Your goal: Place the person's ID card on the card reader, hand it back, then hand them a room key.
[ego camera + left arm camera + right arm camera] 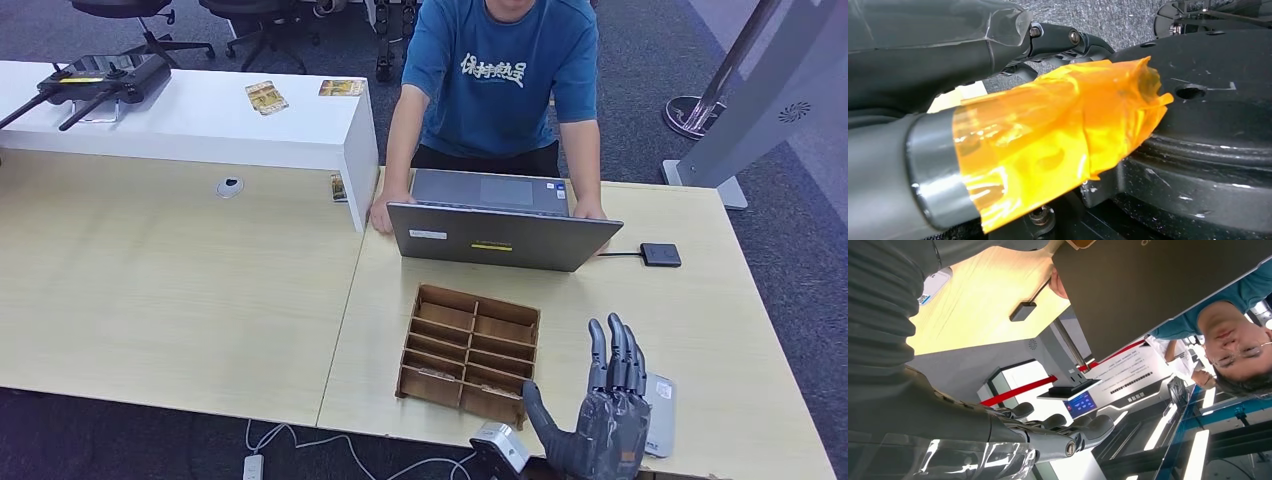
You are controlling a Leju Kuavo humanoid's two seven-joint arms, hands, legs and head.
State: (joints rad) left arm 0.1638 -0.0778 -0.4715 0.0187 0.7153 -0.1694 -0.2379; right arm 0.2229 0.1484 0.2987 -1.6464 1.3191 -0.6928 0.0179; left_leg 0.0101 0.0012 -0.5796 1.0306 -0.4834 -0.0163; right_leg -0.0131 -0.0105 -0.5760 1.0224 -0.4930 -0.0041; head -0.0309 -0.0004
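My right hand (610, 410) is raised at the table's near right edge, fingers straight and apart, holding nothing. Just to its right lies a flat grey card reader (661, 415), which the right wrist view shows as a pale slab (934, 284) on the tabletop. A wooden box of narrow compartments (470, 350) stands left of that hand; what its slots hold is too small to tell. A person in a blue shirt (500, 70) leans over the far side with both hands at an open laptop (500, 235). My left hand (998, 140), its thumb wrapped in orange tape, hangs with nothing in it.
A small black box on a cable (660, 254) lies right of the laptop. A white raised shelf (200, 125) at the back left carries two cards (266, 97) and a black controller (95, 78). A grey stand (760, 100) rises beyond the table's far right corner.
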